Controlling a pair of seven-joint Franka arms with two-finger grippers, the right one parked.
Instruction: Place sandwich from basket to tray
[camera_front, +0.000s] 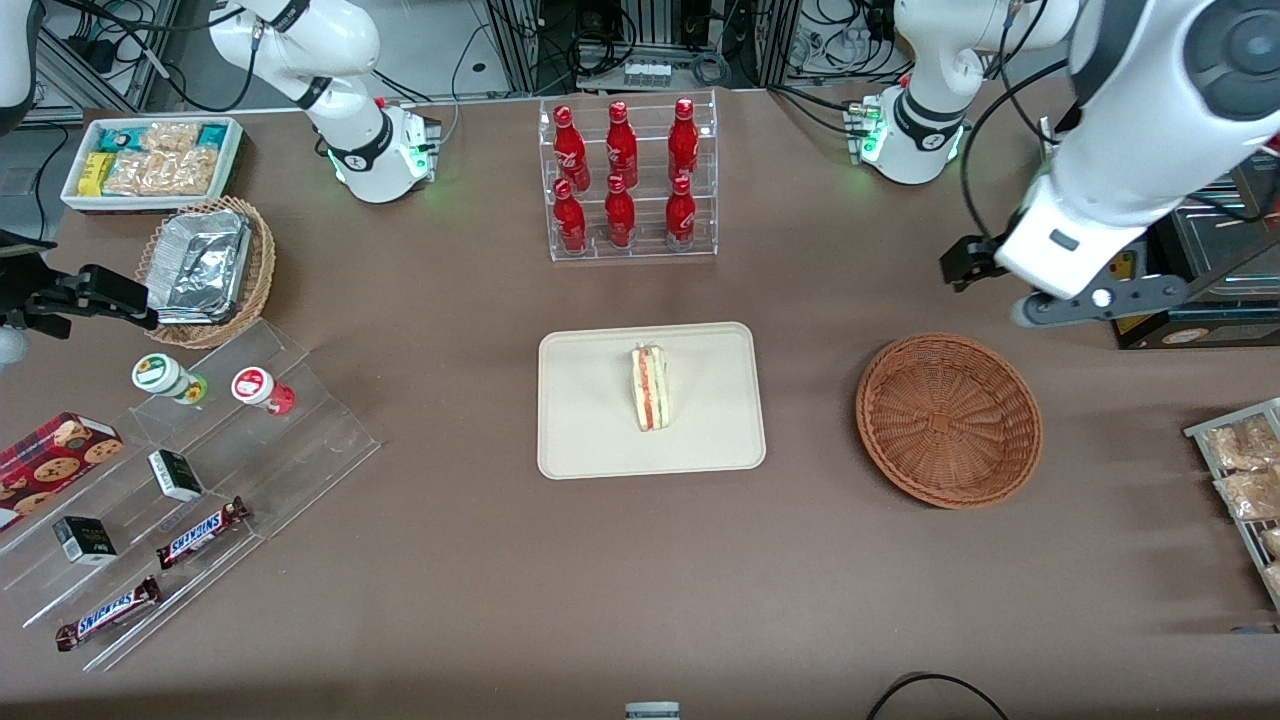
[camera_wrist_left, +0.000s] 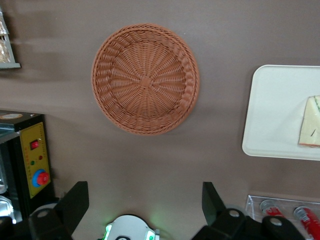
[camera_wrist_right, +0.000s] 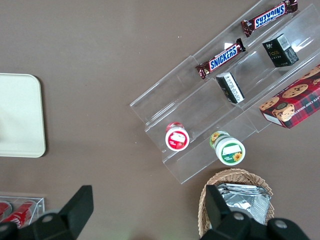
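The sandwich (camera_front: 651, 388) lies on the cream tray (camera_front: 600, 430) in the middle of the table, its red and green filling edge up. The round reddish-brown basket (camera_front: 948, 420) stands beside the tray, toward the working arm's end, with nothing in it. My left gripper (camera_front: 968, 262) hangs high above the table, farther from the front camera than the basket and near the arm's base. In the left wrist view the gripper (camera_wrist_left: 145, 200) is open and holds nothing, with the basket (camera_wrist_left: 145, 80), a tray (camera_wrist_left: 275, 115) corner and the sandwich (camera_wrist_left: 311, 122) below.
A clear rack of red bottles (camera_front: 628, 180) stands farther back than the tray. A yellow control box (camera_wrist_left: 32, 165) and a rack of snack packets (camera_front: 1245, 470) sit at the working arm's end. Clear steps with Snickers bars (camera_front: 200, 535), a foil-lined basket (camera_front: 205, 265) and a white bin (camera_front: 150, 160) lie toward the parked arm's end.
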